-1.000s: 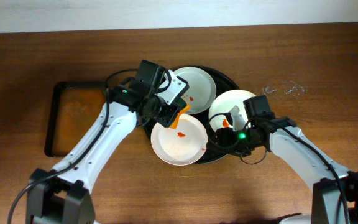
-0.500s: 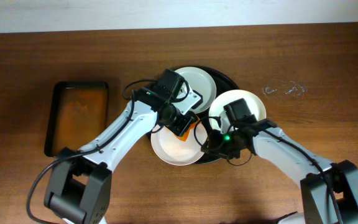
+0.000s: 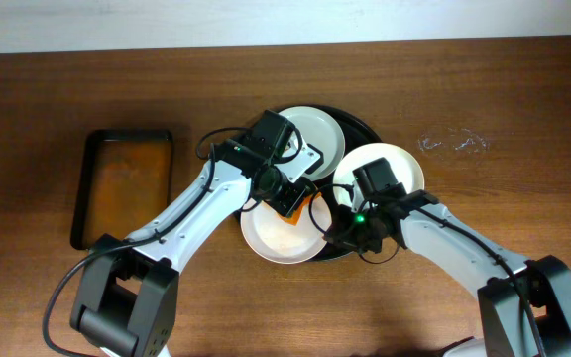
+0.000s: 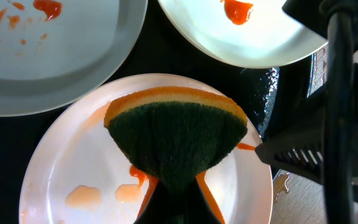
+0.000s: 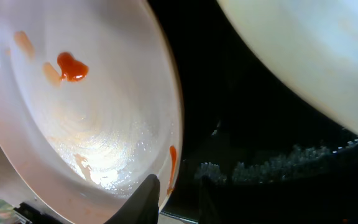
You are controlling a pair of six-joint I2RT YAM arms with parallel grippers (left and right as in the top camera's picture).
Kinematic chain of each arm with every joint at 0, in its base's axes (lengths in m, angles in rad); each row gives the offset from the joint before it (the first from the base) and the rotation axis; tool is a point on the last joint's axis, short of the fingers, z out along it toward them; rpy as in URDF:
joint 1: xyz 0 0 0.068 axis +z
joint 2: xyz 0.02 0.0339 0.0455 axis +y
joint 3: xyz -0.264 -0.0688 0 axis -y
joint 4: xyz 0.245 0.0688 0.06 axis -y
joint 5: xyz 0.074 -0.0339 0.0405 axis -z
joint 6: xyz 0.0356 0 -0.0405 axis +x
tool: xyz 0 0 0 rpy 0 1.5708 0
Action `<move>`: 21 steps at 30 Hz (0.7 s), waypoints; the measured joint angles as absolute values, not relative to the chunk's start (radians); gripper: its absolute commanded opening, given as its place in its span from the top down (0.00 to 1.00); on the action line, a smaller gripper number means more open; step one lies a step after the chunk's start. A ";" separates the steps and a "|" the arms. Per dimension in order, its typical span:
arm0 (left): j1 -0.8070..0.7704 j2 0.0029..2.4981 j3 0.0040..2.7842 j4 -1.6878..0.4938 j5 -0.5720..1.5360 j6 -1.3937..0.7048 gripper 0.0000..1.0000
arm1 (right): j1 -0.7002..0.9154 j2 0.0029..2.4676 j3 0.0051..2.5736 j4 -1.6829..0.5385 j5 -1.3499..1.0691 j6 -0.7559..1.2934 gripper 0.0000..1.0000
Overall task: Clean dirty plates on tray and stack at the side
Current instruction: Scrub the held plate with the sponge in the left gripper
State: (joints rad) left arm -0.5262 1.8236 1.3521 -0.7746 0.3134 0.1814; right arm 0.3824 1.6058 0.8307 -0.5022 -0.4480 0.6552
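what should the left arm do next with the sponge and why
Probably drag the sponge in the left gripper across the front plate toward the red smear and the pale puddles beside it, since that sauce is not yet wiped.

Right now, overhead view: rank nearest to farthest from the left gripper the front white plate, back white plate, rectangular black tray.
1. Front white plate, under the left gripper.
2. Back white plate, behind.
3. Rectangular black tray, far left.
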 measured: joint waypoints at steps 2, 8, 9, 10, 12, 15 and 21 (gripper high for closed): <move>-0.526 1.824 1.352 -0.775 0.313 0.181 1.00 | 0.403 1.606 0.831 -0.498 -0.431 0.669 0.77; -0.526 1.824 1.352 -0.775 0.313 0.181 1.00 | 0.420 1.606 0.831 -0.495 -0.382 0.685 0.77; -0.526 1.824 1.352 -0.775 0.313 0.181 1.00 | 0.420 1.606 0.831 -0.493 -0.377 0.685 0.77; -0.526 1.824 1.352 -0.775 0.313 0.181 1.00 | 0.421 1.606 0.831 -0.492 -0.368 0.686 0.77; -0.526 1.824 1.352 -0.775 0.313 0.181 1.00 | 0.425 1.606 0.831 -0.492 -0.352 0.692 0.77; -0.526 1.824 1.352 -0.774 0.313 0.181 1.00 | 0.450 1.606 0.831 -0.490 -0.322 0.705 0.76; -0.526 1.824 1.352 -0.775 0.312 0.178 1.00 | 0.467 1.606 0.831 -0.469 -0.298 0.715 0.76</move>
